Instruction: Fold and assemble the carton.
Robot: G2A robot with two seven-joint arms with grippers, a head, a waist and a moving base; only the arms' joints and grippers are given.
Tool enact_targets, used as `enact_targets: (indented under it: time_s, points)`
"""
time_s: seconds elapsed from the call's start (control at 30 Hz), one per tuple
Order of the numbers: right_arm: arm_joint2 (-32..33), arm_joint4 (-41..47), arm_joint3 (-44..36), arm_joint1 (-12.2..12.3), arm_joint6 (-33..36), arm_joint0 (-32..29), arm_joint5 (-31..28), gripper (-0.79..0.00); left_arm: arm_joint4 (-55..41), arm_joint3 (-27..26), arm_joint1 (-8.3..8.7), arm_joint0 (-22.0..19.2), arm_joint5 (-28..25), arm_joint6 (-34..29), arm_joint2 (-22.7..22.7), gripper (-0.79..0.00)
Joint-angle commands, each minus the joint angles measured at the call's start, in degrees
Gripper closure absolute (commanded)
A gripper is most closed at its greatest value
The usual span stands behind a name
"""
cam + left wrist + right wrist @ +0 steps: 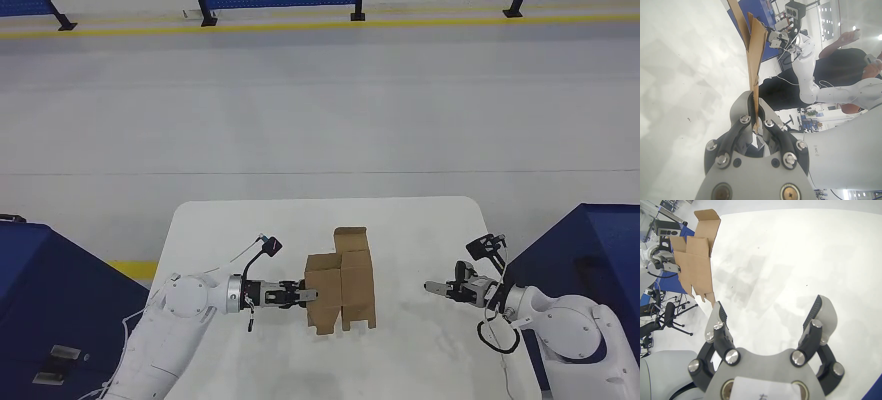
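Observation:
A flattened brown cardboard carton is held off the white table near its middle, flaps sticking out at both ends. My left gripper is shut on the carton's left edge; the left wrist view has the cardboard edge-on, clamped between the two pads. Seen from the right wrist, the carton hangs with the left gripper at its far side. My right gripper hovers above the table to the right of the carton, apart from it, open with nothing between its fingers.
Blue cabinets stand beside the table at the left and right. The tabletop to the right of the carton is bare. Yellow floor lines and black barrier feet run along the far floor.

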Motion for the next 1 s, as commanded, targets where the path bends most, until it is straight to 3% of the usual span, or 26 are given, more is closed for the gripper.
enact_targets:
  time_s: [0.0,0.43,0.6,0.7,0.77,0.97]
  points:
    - [0.0,0.0,0.0,0.0,0.0,0.0,0.0,-0.785,0.0,0.0,0.00,0.0,0.0,0.0,0.0,0.000]
    - [-0.7,1.1,0.8,0.0,-1.2,-0.1,0.1,-0.785,0.1,-0.7,0.01,0.6,0.4,1.7,0.1,0.000]
    - [-2.2,14.0,5.0,0.4,3.8,2.6,-2.8,-0.785,-2.0,-2.0,0.43,1.4,1.2,0.4,0.2,0.000]
    - [-4.6,27.1,10.9,0.8,12.5,7.3,-2.5,-0.785,-3.7,-2.7,0.60,1.9,1.5,-0.5,0.5,0.000]
    - [-7.4,33.1,16.1,1.0,19.5,12.0,-0.7,-0.785,-5.3,-3.1,0.70,2.0,1.8,-1.3,0.8,0.000]
    - [-19.9,43.8,26.9,0.9,26.0,23.1,5.5,-0.785,-5.0,-4.3,1.02,2.6,1.5,-0.8,1.4,0.000]
